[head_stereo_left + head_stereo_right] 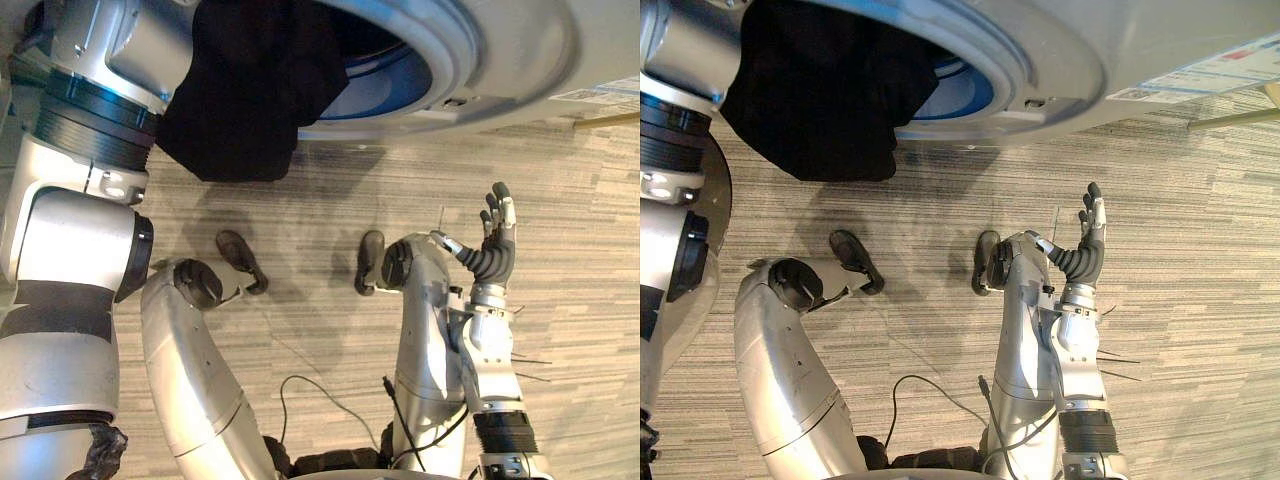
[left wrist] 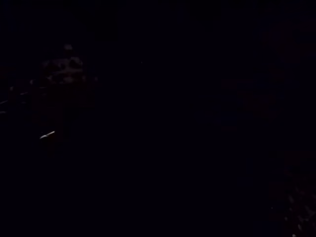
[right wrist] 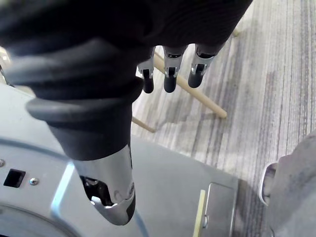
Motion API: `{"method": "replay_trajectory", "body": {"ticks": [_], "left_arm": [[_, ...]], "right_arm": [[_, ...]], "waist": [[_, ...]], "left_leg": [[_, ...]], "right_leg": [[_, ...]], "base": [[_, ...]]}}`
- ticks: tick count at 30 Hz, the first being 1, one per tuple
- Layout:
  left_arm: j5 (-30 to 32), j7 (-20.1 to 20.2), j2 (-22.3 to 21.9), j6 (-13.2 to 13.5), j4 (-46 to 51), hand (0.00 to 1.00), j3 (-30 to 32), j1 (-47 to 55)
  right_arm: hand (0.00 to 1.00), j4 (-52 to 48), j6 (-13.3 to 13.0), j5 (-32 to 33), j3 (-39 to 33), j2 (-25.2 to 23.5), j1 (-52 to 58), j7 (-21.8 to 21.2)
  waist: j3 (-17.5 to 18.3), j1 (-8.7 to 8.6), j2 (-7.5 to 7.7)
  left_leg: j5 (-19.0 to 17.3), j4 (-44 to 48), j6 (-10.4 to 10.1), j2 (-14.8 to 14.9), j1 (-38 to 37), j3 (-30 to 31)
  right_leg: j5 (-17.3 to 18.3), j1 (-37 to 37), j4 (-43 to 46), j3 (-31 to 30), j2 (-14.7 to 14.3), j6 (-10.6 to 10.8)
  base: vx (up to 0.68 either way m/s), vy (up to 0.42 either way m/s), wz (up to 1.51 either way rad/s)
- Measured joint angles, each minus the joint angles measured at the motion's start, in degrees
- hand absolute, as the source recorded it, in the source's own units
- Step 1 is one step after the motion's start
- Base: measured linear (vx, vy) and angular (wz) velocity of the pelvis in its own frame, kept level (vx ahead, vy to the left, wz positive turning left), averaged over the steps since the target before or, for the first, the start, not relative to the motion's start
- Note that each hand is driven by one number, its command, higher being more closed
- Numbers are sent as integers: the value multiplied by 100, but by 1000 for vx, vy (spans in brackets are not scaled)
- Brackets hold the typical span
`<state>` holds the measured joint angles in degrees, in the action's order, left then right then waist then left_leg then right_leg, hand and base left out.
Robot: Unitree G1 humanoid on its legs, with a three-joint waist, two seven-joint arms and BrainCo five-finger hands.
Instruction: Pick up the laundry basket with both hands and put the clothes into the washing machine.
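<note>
The grey washing machine stands in front of me with its round drum opening showing blue inside. A black garment hangs out of the opening's left side, down over the rim. My left arm reaches up to that garment, and its hand is hidden behind the cloth; the left wrist view is dark. My right hand is held up low at the right, apart from the machine, with straight fingers and nothing in it.
Grey striped carpet covers the floor below the machine. Light wooden legs stand on the carpet to the right of the machine, one also by the right edge. A white label sits on the machine's front.
</note>
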<state>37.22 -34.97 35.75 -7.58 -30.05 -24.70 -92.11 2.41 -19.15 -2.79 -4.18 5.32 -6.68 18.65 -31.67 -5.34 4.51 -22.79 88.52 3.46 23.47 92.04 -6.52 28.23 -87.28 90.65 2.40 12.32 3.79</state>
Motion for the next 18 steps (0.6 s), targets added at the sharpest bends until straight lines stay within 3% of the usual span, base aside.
{"method": "replay_trajectory", "body": {"ticks": [5, 8, 14, 18], "left_arm": [[-69, 820, -390, 258, -4, 0, 4, 147], [-171, 1083, -548, 406, 11, 0, 5, 455], [-416, 1123, -696, 465, 190, 0, 136, 1155], [-843, 1034, -862, 521, 917, 0, 615, 1900]], "right_arm": [[0, -52, 199, -6, -36, 50, 29, -129], [0, -54, 215, -6, -32, 66, 30, -201], [0, -42, 325, -95, -27, 76, 39, -249], [0, 78, 438, -341, -28, 73, 80, -201]], "waist": [[-1, 12, -2], [-1, 12, -2], [-1, 42, -2], [0, 107, -4]], "left_leg": [[-4, 39, 17, -155, 8, -29], [-4, 36, 17, -159, 8, -24], [19, 9, 22, -171, -56, -5], [114, -204, -121, -290, -207, 59]], "right_leg": [[46, -1, 95, -79, 80, 66], [57, 0, 114, -77, 83, 58], [96, 44, 169, -59, 100, -3], [134, 248, 67, 68, 184, -68]], "base": [[36, -18, 13], [21, -18, 1], [25, -43, 5], [18, -54, 16]]}}
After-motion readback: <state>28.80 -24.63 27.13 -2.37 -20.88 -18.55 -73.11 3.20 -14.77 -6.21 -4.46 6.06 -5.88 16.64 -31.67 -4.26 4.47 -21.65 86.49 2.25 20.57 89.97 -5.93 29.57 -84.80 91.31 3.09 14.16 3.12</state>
